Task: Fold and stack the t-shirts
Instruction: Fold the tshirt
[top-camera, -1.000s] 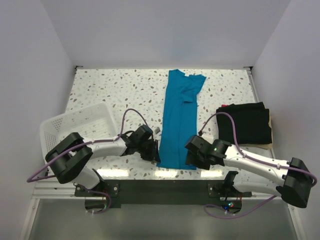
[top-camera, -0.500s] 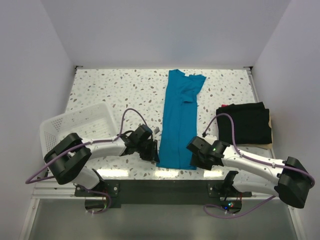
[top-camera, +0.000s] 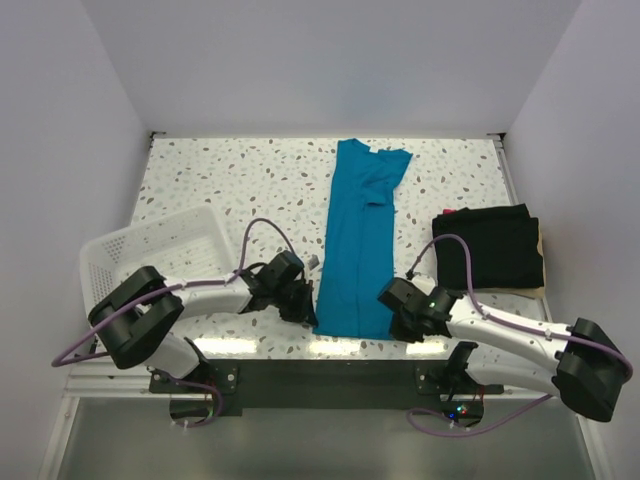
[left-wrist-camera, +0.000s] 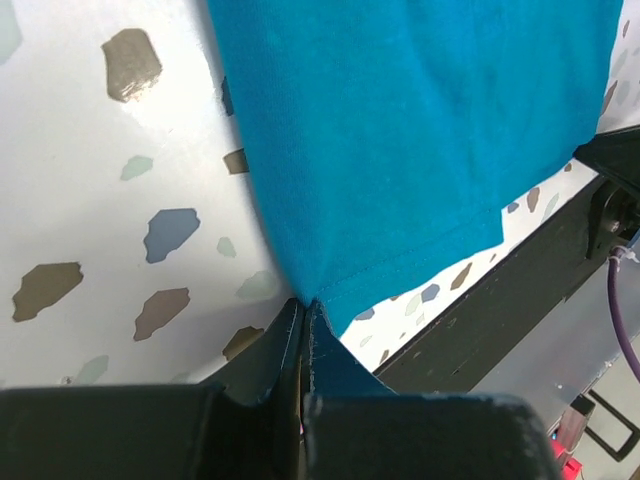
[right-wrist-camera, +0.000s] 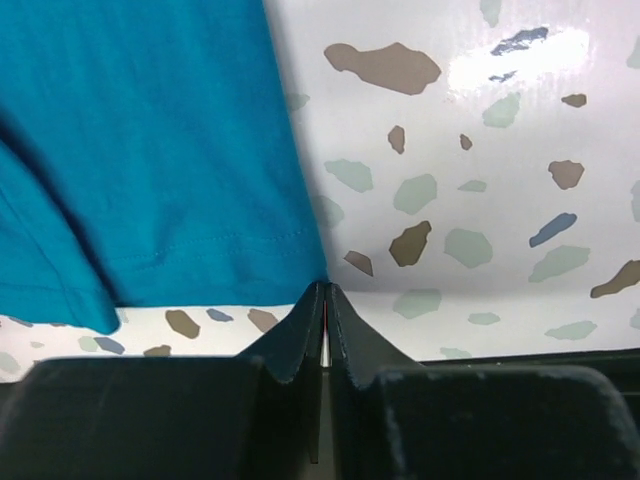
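Note:
The teal-blue t-shirt (top-camera: 355, 240) lies folded into a long narrow strip down the middle of the table, collar end at the back. My left gripper (top-camera: 308, 308) sits at its near left corner. In the left wrist view the left gripper (left-wrist-camera: 303, 305) is shut, pinching the hem corner of the teal cloth (left-wrist-camera: 400, 150). My right gripper (top-camera: 392, 312) sits at the near right corner. In the right wrist view the right gripper (right-wrist-camera: 325, 290) is shut, with the tip of the teal hem corner (right-wrist-camera: 150, 150) between its fingertips. The black t-shirt (top-camera: 495, 245) lies folded at the right.
A white mesh basket (top-camera: 120, 240) stands at the left edge, beside the left arm. A beige sheet (top-camera: 541, 265) pokes out from under the black shirt. The table's near edge and a black rail (top-camera: 320, 385) run just in front of both grippers.
Both grippers have closed from partly open onto the teal shirt's near corners. The right gripper has slid a little nearer the table's front edge.

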